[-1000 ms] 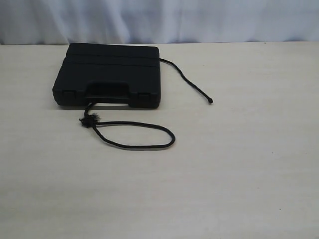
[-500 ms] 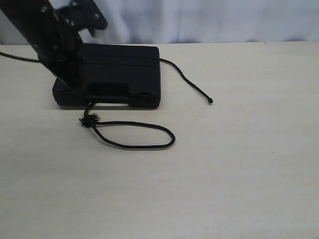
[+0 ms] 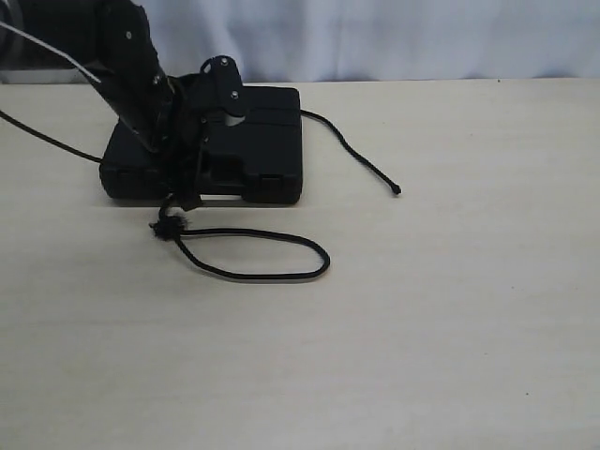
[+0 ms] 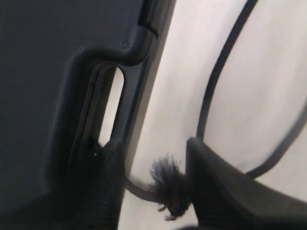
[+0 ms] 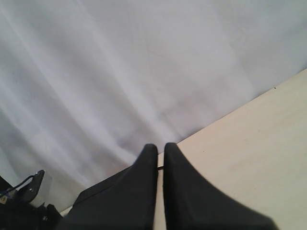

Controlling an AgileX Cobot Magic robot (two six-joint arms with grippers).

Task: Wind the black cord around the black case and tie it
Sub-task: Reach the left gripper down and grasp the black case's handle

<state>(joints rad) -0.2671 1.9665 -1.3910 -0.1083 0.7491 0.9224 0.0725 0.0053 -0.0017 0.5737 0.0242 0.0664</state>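
**Now: pinch at the frayed knot (image 4: 168, 184)**

Left gripper (image 4: 153, 160) is spread open, straddling the black cord (image 3: 281, 274) at its knot, just near-side of the black case (image 3: 258, 122), which lies far-left on the table (image 3: 450, 328). Close on rope only; one finger looks tight against the case edge. Right gripper (image 5: 160, 152) is pinched together, empty.

Exterior camera looks down across the counter (image 3: 431, 356) toward a pale curtain (image 3: 422, 37). Left wrist camera presses close on the black case (image 4: 43, 72) handle and black cord (image 4: 168, 184) knot, both shared with the exterior; right wrist camera faces the curtain.
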